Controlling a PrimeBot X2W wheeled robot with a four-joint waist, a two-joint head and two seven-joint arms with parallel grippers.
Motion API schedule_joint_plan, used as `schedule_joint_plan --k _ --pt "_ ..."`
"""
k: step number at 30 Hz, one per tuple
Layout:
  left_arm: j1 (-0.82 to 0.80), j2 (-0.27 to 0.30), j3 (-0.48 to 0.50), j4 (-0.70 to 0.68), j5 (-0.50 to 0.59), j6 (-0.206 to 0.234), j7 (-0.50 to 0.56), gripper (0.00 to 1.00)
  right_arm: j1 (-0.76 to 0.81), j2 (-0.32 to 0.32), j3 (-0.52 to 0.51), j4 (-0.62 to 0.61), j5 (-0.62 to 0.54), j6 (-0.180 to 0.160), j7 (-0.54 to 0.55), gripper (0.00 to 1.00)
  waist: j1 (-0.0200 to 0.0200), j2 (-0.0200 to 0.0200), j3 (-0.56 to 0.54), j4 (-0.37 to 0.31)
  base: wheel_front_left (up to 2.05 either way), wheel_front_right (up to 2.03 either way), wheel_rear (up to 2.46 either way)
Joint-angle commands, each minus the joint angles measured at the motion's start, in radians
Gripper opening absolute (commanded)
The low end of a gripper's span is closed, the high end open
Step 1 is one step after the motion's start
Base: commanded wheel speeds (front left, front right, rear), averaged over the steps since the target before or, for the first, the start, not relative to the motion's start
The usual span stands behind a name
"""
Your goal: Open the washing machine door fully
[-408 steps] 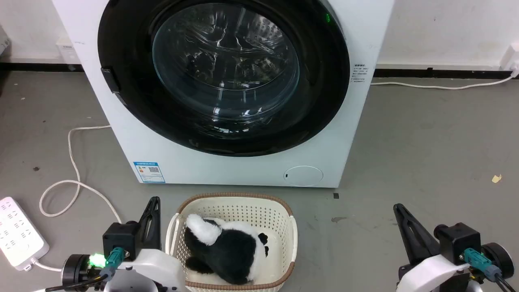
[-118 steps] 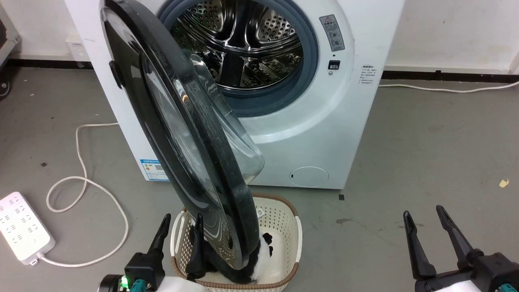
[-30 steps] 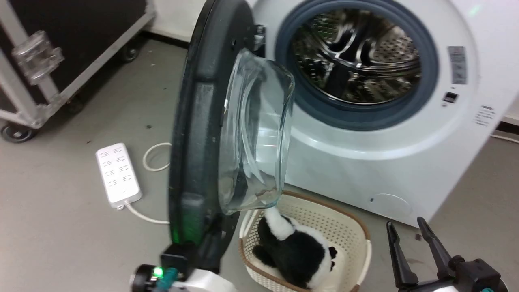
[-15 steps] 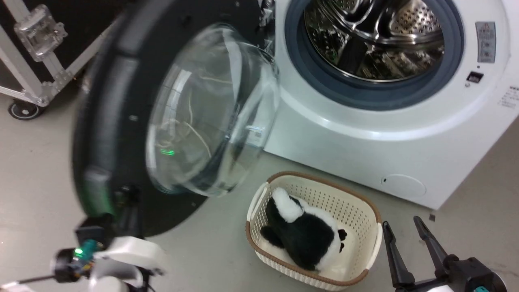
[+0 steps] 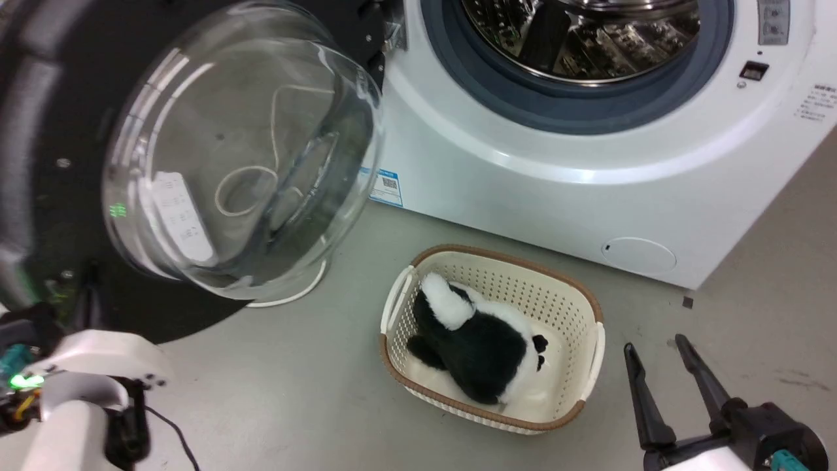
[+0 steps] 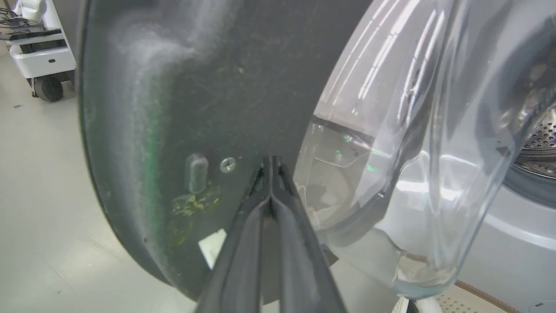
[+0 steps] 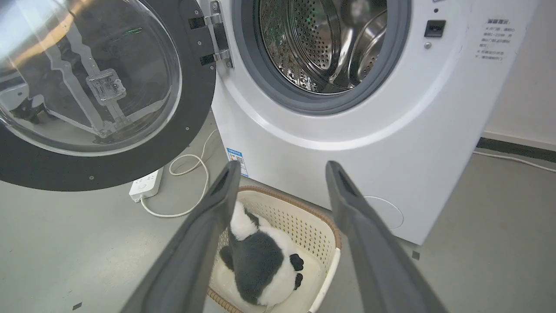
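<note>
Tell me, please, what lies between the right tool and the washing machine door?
In the head view, a cream laundry basket holding a plush panda sits between the right tool and the washing machine door.

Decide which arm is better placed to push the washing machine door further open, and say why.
Left. The left gripper, shut, has its tips against the black inner face of the washing machine door; the right gripper, open, sits by the basket, apart from the door.

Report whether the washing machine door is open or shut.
Open wide: the washing machine door stands swung aside on its hinge, leaving the steel drum fully exposed.
</note>
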Motion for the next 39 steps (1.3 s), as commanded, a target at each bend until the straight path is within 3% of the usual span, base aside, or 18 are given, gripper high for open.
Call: schedule_joint_plan --k 1,9,16,27,39 --pt "-0.024 0.009 0.03 0.014 -0.002 -0.004 -0.005 0.0 -0.025 -0.009 -0.005 -0.004 -0.003 0.001 -0.004 1.0 -0.0002 0.0 0.011 -0.01 0.0 0.0 0.0" --pt "-0.027 -0.011 0.118 0.022 0.035 -0.031 -0.005 0.0 -0.027 -0.018 -0.013 0.0 -0.001 0.001 -0.004 1.0 -0.0002 0.0 0.008 -0.027 0.0 0.0 0.0" --pt "0.021 -0.071 0.134 -0.09 0.127 -0.063 -0.005 0.0 -0.022 -0.012 -0.029 0.0 -0.01 0.001 -0.004 1.0 -0.0002 0.0 -0.046 -0.035 0.0 0.0 0.0" --pt "0.162 -0.205 0.076 -0.315 0.224 -0.124 -0.005 0.0 -0.006 0.002 -0.078 -0.019 -0.029 0.001 -0.004 1.0 -0.0002 0.0 -0.158 -0.102 0.0 0.0 0.0" --pt "0.281 -0.265 -0.02 -0.351 0.255 -0.15 -0.005 0.0 0.011 0.007 -0.1 -0.05 -0.061 0.001 -0.004 1.0 -0.0002 0.0 -0.197 -0.227 0.0 0.0 0.0"
